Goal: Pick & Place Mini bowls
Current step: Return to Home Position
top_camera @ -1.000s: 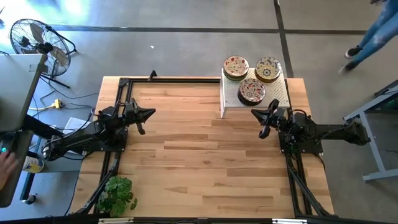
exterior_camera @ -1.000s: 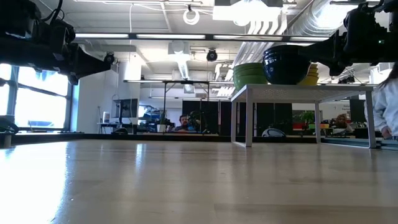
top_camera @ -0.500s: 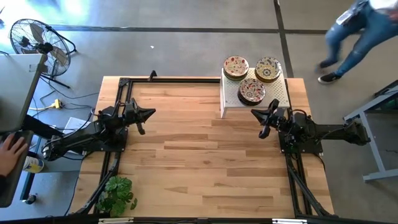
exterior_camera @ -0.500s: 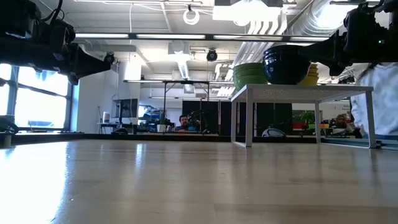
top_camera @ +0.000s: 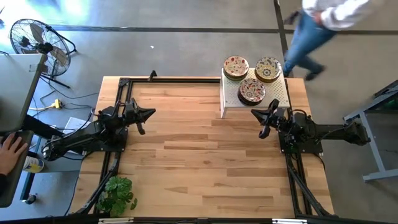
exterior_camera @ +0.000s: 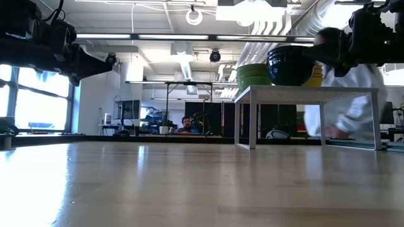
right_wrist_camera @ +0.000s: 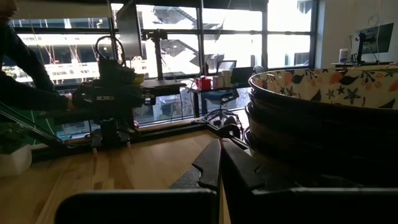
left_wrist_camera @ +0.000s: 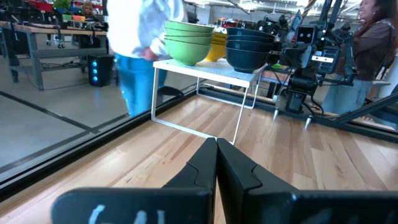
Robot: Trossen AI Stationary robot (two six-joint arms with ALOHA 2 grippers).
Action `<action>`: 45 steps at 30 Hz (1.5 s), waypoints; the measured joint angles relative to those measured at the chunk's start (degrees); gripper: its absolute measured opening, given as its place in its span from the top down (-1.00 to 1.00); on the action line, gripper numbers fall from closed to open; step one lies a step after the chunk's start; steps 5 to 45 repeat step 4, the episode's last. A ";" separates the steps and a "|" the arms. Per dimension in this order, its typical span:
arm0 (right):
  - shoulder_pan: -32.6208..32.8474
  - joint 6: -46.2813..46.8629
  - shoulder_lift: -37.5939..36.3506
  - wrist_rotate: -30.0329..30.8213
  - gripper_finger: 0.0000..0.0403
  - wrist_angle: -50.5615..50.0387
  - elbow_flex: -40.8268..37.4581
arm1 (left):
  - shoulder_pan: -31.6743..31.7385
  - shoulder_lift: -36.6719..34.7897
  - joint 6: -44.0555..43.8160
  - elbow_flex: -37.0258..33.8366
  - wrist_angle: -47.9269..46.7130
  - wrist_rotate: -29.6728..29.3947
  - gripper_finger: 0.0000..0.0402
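Note:
The mini bowls stand in three stacks [top_camera: 236,66] [top_camera: 268,69] [top_camera: 252,91] on a white perforated stand [top_camera: 277,96] at the table's far right. Their insides are floral. From the side the stacks show green [left_wrist_camera: 188,42], yellow [left_wrist_camera: 217,43] and dark blue [left_wrist_camera: 249,50]. My left gripper [top_camera: 151,112] hovers shut at the table's left, pointing level toward the right. My right gripper [top_camera: 254,112] hovers shut just in front of the stand, pointing left, with the nearest stack [right_wrist_camera: 323,106] close beside it. Neither touches anything.
A person [top_camera: 323,18] walks on the floor beyond the table's far right corner. A hand [top_camera: 9,152] shows at a desk on the left. A small plant [top_camera: 118,193] sits at the near left corner. Bare wood [top_camera: 205,162] lies between the arms.
Both arms and the bowls have kept still. The person beyond the far right corner has walked leftward along the floor behind the stand.

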 joint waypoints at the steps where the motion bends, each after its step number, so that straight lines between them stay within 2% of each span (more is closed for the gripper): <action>1: -0.01 0.00 0.00 -0.01 1.00 -0.01 0.00 | -0.01 0.00 0.00 0.00 0.00 0.00 0.99; 45: 0.00 0.00 0.00 -0.01 1.00 0.00 0.00 | 0.00 0.00 0.00 0.00 0.00 0.00 0.99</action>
